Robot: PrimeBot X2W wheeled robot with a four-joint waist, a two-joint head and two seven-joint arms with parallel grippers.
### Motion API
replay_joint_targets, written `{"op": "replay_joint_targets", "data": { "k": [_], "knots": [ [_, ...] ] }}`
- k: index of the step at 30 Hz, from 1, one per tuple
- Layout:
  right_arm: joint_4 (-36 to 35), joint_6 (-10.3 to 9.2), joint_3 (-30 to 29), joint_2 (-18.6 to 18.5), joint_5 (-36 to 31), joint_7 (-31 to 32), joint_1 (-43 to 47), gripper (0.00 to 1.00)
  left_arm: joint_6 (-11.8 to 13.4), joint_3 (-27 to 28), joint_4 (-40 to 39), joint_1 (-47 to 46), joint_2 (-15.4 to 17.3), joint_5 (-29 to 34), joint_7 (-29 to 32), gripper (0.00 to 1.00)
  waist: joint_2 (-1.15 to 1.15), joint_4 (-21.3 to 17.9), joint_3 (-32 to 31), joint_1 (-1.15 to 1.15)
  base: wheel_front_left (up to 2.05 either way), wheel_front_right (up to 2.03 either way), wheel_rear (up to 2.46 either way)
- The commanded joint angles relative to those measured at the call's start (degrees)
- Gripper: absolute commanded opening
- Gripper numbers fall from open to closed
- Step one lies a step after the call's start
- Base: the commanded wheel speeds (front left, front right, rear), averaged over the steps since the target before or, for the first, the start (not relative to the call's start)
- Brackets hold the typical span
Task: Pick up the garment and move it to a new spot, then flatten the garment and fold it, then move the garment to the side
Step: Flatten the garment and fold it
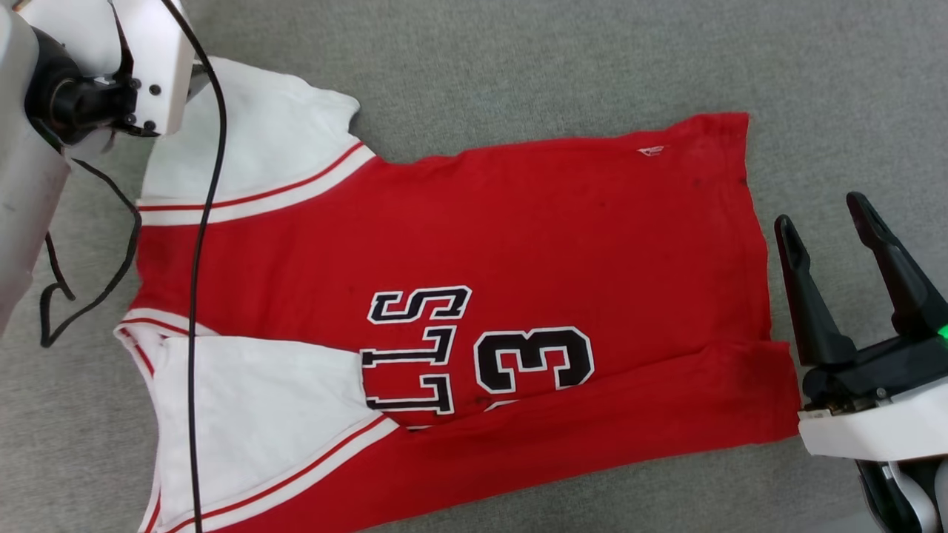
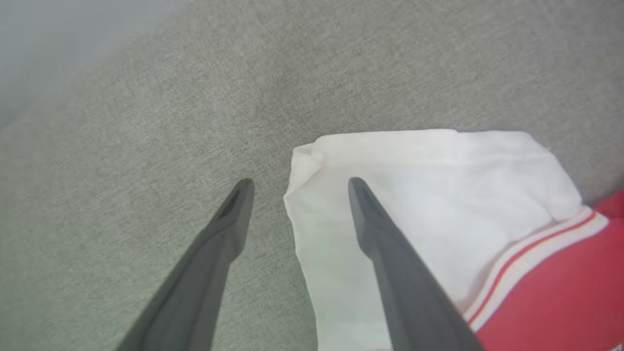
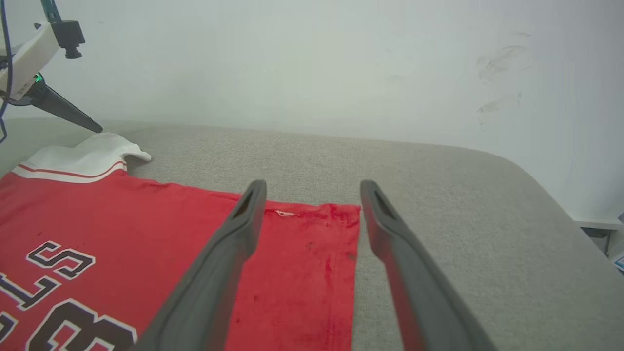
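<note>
The garment (image 1: 555,244) lies spread on the grey fabric surface, sleeves to the left and hem to the right. Its near long edge is folded up over part of the black lettering, and the near white sleeve (image 1: 252,414) lies folded in. My left gripper (image 2: 300,187) is open above the edge of the far white sleeve (image 2: 438,195), one finger over the sleeve and the other over bare surface. One of its fingers (image 3: 63,111) also shows in the right wrist view. My right gripper (image 1: 822,215) (image 3: 313,187) is open and empty, just beyond the hem (image 3: 312,253).
A black cable (image 1: 196,296) hangs from my left arm (image 1: 111,66) across the garment's collar end. The grey surface (image 1: 518,59) reaches a white wall (image 3: 312,63) at the back and has a rounded edge (image 3: 546,185) to the right.
</note>
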Motion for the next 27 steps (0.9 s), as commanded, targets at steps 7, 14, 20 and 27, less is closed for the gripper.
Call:
{"op": "replay_joint_targets", "data": {
  "k": [7,14,20,27],
  "knots": [
    [1.76,-0.05,0.94,-0.72,0.43,-1.6,-2.74,1.0,-0.59,-1.37,5.03,0.89,-0.75,-0.87,1.89,1.0,0.0,-1.37,3.75,-0.01,0.0,0.0,0.0],
    [3.08,-0.05,0.42,-1.19,0.47,-2.46,-3.38,1.0,-1.4,-2.97,5.32,2.36,-0.64,-0.96,1.45,0.0,0.0,-0.92,2.99,-0.01,0.0,0.0,0.0],
    [3.92,-0.05,-1.61,-3.59,1.42,-1.07,-5.38,1.0,-1.82,-3.45,3.02,1.48,-1.31,-0.49,-4.47,0.0,0.0,0.74,-0.5,-0.01,0.0,0.0,0.0],
    [2.78,-0.05,-2.36,-11.09,3.32,8.68,-9.96,1.0,-1.84,-5.37,-1.39,4.0,-1.59,-1.18,-11.2,0.0,0.0,3.9,-4.92,-0.01,0.0,0.0,0.0]
  ]
}}
